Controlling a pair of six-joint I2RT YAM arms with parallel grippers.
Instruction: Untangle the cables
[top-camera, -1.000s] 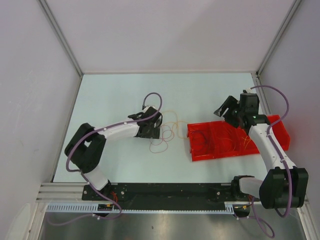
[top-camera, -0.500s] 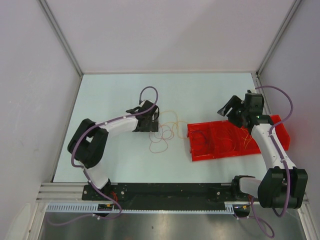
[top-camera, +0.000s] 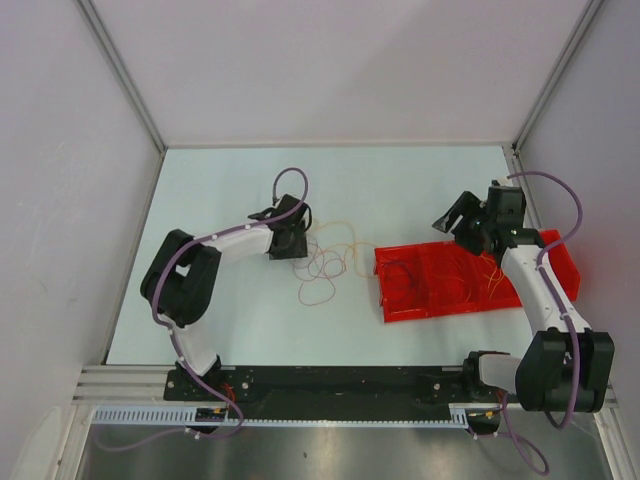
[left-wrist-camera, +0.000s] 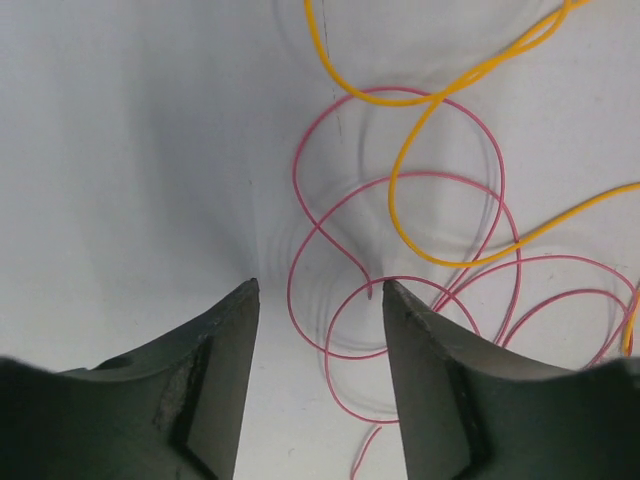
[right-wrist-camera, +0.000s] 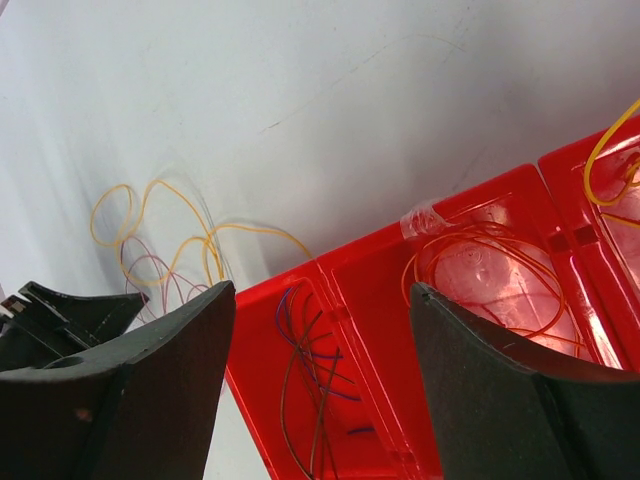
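Observation:
A tangle of thin cables (top-camera: 330, 262) lies mid-table: pink-red loops (left-wrist-camera: 400, 250) crossed by a yellow cable (left-wrist-camera: 440, 130). My left gripper (top-camera: 290, 243) hovers at the tangle's left edge. In the left wrist view it (left-wrist-camera: 320, 288) is open, with a pink loop and a wire end lying on the table between its fingers, untouched. My right gripper (top-camera: 452, 218) hangs open over the back edge of the red tray (top-camera: 560, 262); in the right wrist view it (right-wrist-camera: 320, 290) holds nothing.
The tray's compartments (right-wrist-camera: 370, 260) hold sorted cables: dark purple ones (right-wrist-camera: 315, 370), orange coils (right-wrist-camera: 480, 260) and a yellow one (right-wrist-camera: 600, 170). White walls enclose the table on three sides. The thick lilac arm cable (top-camera: 285, 185) arches above the left wrist.
My left gripper has slid back and to the left along the tangle's edge. The right gripper has stayed almost still above the tray.

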